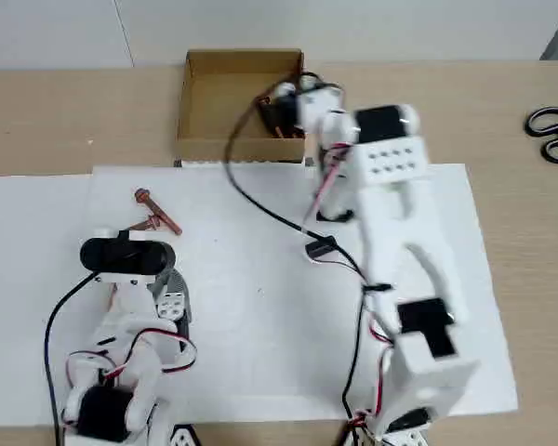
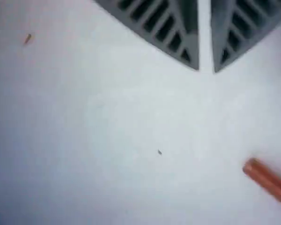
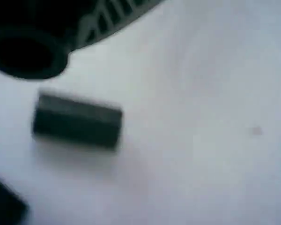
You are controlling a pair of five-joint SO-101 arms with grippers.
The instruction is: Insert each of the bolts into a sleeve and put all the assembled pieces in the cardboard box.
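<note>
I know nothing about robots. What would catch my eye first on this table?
The long white right arm stretches across a white sheet to the open cardboard box at the far side of the table. The left arm sits folded near the front, with loose copper-coloured bolts on the paper just ahead of it. A black sleeve lies on its side on the paper.

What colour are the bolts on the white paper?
The bolts are coppery brown, clearest in the high view.
</note>
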